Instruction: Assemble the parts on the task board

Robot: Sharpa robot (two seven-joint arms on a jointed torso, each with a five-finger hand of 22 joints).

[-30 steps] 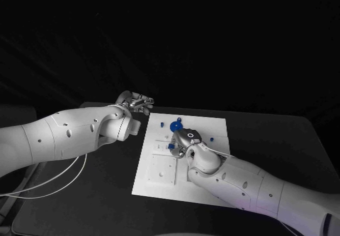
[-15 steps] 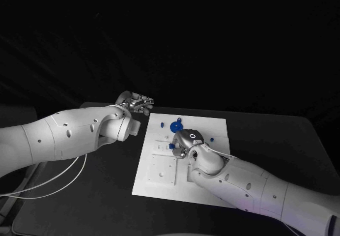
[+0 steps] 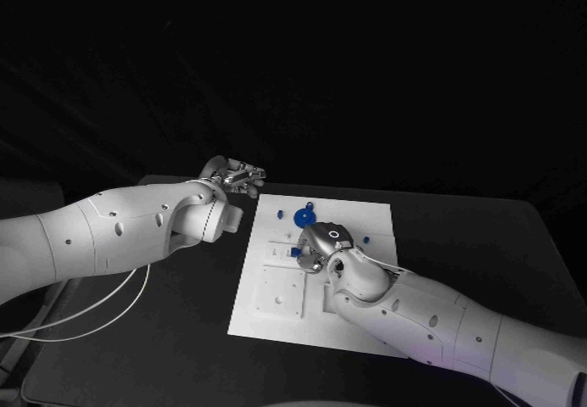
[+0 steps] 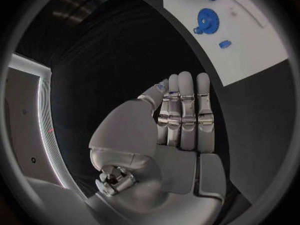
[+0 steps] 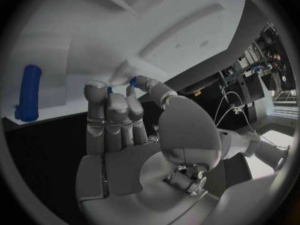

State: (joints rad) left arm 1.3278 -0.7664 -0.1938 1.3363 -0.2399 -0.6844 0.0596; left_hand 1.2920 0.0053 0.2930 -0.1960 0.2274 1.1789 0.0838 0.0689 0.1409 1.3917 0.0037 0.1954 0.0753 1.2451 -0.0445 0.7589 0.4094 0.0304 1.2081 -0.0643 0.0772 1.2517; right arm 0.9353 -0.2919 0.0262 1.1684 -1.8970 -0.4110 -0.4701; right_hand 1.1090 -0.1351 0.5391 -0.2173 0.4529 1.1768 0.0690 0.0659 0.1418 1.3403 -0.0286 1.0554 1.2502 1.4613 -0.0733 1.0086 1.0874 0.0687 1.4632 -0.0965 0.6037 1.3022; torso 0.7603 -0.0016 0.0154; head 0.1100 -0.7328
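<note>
Here, the white rectangular task board (image 3: 312,280) lies flat in the middle of the black bench (image 3: 489,246), its surface cut with shallow rectangular recesses and small round holes. The right robot hand (image 3: 321,248), silver and metallic on a glossy white arm, rests over the board's centre and covers the fittings beneath it. In the right wrist view its fingers (image 5: 115,117) are curled forward, and a small blue piece (image 5: 132,81) shows at the fingertips against the board; whether it is pinched or merely touched cannot be told. A blue cylindrical peg (image 5: 27,92) lies on the board beside those fingers, apart from them.

A blue toothed gear wheel (image 3: 304,217) sits near the board's far edge, partly cut off by the right robot hand in the head view; the left wrist view shows it whole (image 4: 206,20), round and flat. A small blue stud (image 3: 277,214) stands just beside the gear, and another small blue part (image 3: 363,242) lies near the right robot hand's far side; its shape is too small to make out.

The left robot hand (image 3: 235,178) hovers off the board beyond its far left corner, over the bench. Its fingers (image 4: 185,110) lie side by side, fairly straight, with the thumb alongside, and it holds nothing.
</note>
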